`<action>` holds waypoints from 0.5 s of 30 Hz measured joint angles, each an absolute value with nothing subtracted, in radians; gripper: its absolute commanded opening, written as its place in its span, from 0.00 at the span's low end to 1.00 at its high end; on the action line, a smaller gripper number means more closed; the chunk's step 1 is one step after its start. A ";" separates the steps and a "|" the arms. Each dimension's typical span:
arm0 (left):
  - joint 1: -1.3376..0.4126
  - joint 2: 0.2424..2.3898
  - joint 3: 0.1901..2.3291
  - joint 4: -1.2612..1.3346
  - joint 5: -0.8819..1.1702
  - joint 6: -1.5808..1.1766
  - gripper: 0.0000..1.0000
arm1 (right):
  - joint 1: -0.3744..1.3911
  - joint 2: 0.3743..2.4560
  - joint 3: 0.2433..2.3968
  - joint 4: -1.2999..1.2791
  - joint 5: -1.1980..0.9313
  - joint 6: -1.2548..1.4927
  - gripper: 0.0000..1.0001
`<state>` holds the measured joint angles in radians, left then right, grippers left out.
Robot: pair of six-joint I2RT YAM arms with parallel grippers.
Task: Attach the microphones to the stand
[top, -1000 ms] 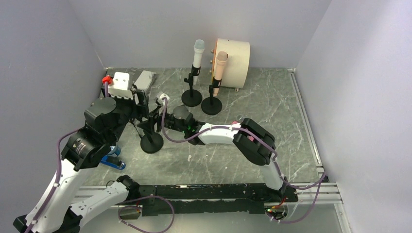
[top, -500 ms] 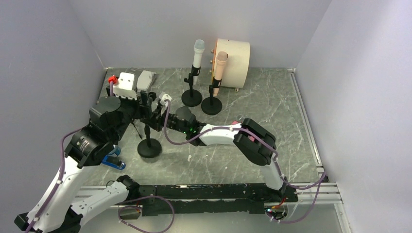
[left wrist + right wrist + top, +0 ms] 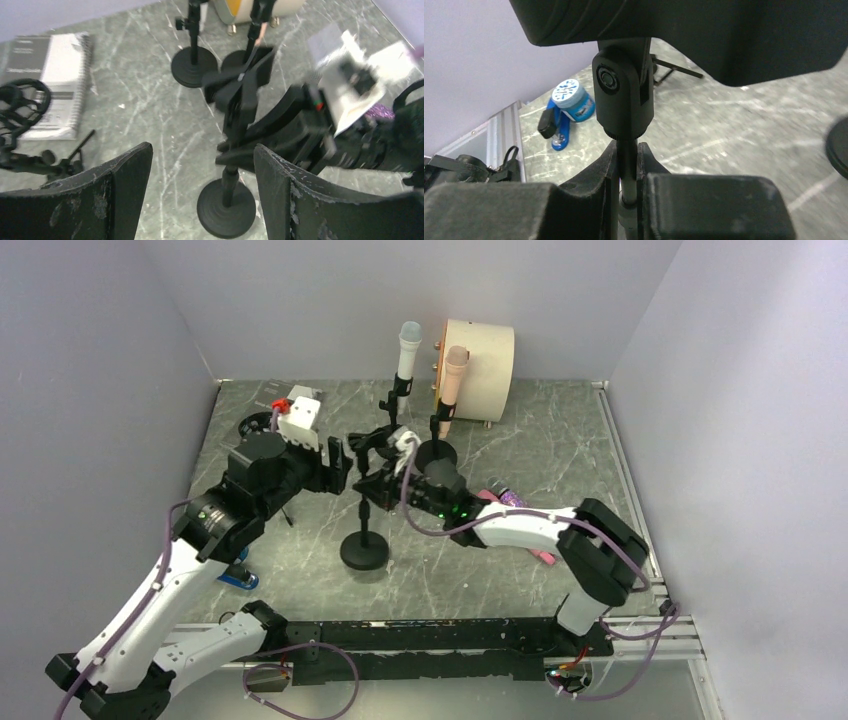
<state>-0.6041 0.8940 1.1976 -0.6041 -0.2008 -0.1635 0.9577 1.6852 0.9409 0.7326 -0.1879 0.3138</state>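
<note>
An empty black stand [image 3: 365, 540] with a clip on top [image 3: 242, 80] rises from its round base [image 3: 226, 207] at mid-table. My right gripper [image 3: 627, 150] is shut on the stand's thin pole, just under the clip joint [image 3: 624, 100]. My left gripper [image 3: 202, 165] hangs open above and left of that stand, touching nothing. The white microphone with a pale-blue head [image 3: 408, 350] and the peach microphone [image 3: 452, 375] sit upright in two back stands. A pink microphone [image 3: 545, 557] and a purple glitter one [image 3: 508, 498] lie on the table, mostly hidden by my right forearm.
A beige drum-shaped object [image 3: 485, 355] stands behind the back stands. A booklet [image 3: 50, 85] and a small black tripod [image 3: 20, 100] lie at the far left. A blue stapler [image 3: 556, 132] and a blue-lidded jar [image 3: 571, 97] sit near the front left edge.
My right gripper has shut on the stand's pole and shifted the stand to the right. My left arm swung right with it, still open.
</note>
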 measured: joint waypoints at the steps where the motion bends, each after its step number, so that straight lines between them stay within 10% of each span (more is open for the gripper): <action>1: -0.604 0.895 1.181 -0.598 -0.185 -0.170 0.78 | 0.940 1.658 0.915 0.726 -0.186 0.327 0.00; 15: -0.606 0.925 0.702 -0.290 0.147 -0.316 0.72 | 0.799 1.452 0.765 0.550 -0.126 0.561 0.00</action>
